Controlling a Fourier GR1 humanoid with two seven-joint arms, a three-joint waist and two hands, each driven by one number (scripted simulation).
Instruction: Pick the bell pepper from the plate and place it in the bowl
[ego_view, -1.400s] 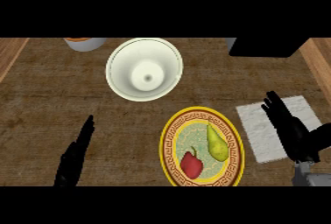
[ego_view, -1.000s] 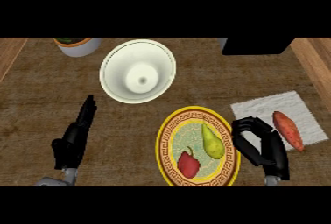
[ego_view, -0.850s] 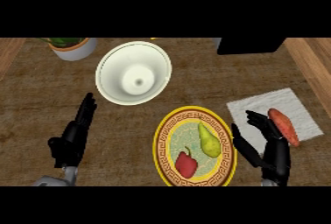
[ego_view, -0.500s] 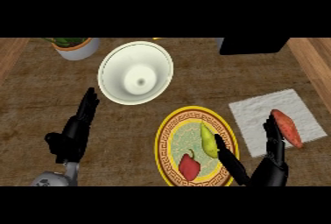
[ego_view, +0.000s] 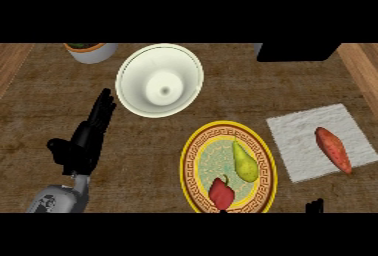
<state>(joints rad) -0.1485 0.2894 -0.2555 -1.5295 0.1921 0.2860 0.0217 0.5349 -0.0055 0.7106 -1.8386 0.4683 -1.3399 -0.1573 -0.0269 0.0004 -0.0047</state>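
A small red bell pepper (ego_view: 221, 194) lies on the near part of a yellow patterned plate (ego_view: 190, 155), beside a green pear (ego_view: 244, 161). The white bowl (ego_view: 160, 80) stands behind the plate, to its left, and holds nothing. My left hand (ego_view: 85, 141) is open at the left, fingers straight and pointing away from me, left of both plate and bowl and touching neither. Only a small black bit of my right hand (ego_view: 315, 205) shows at the lower edge, right of the plate.
A white napkin (ego_view: 295, 147) with an orange sweet potato (ego_view: 334, 149) lies right of the plate. A potted plant (ego_view: 90, 50) stands at the back left, and a black block (ego_view: 299, 51) at the back right. Wooden counter edges run along both sides.
My right hand has sunk from beside the plate down to the lower edge, almost out of view. The left hand has barely shifted. The pepper has shifted slightly toward me; pear and bowl have not moved.
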